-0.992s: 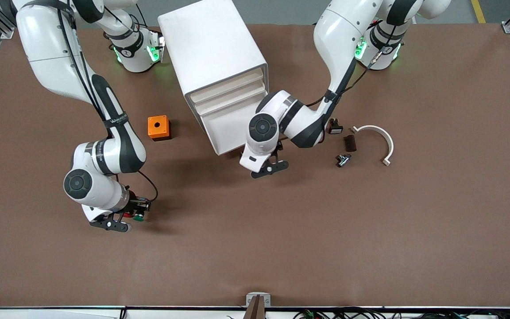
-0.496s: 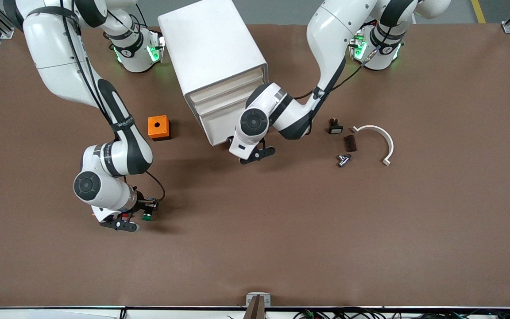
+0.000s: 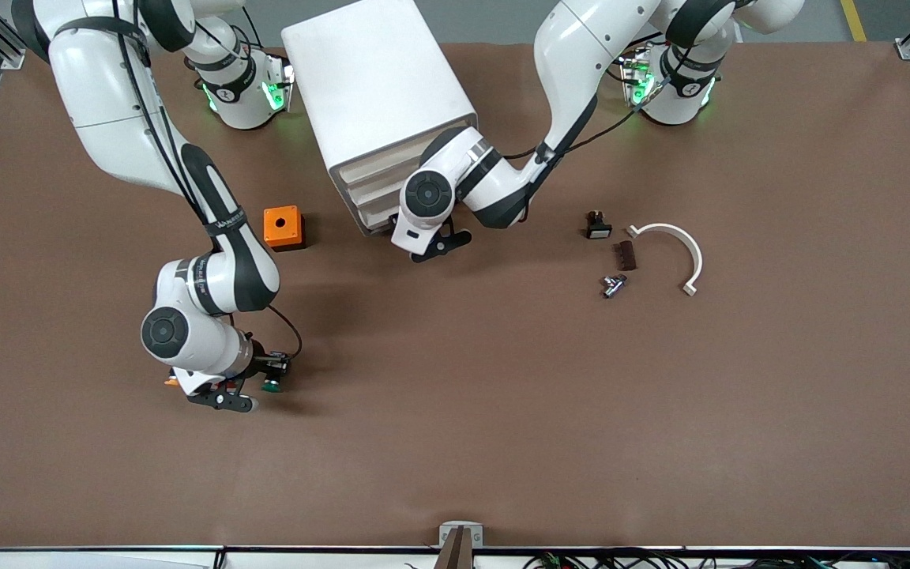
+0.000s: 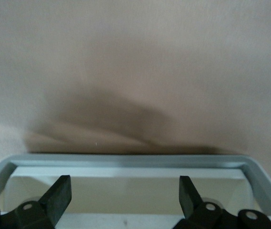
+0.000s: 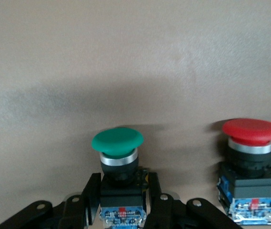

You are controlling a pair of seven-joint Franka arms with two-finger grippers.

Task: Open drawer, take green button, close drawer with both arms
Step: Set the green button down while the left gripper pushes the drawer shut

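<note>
The green-capped button (image 5: 118, 143) has its black body between the fingers of my right gripper (image 5: 121, 191), which is opening around it. In the front view the button (image 3: 271, 386) and the right gripper (image 3: 253, 387) are low at the table, toward the right arm's end. I cannot tell whether the button touches the table. My left gripper (image 3: 433, 241) is open and sits against the front of the cabinet's (image 3: 376, 87) lowest drawer (image 3: 376, 217), which is pushed almost flush. In the left wrist view the beige drawer front (image 4: 102, 200) fills the space between the left gripper's (image 4: 125, 193) spread fingers.
A red-capped button (image 5: 249, 131) stands close beside the green one, and an orange cap (image 3: 171, 382) shows by the right wrist. An orange box (image 3: 283, 227) lies near the cabinet. Toward the left arm's end lie a white arc (image 3: 680, 249), a black switch (image 3: 599, 227), a brown piece (image 3: 625, 254) and a metal part (image 3: 611, 284).
The left gripper has moved toward the cabinet, and the lowest drawer has slid in from well out to almost flush. The right gripper has shifted slightly along the table with the green button.
</note>
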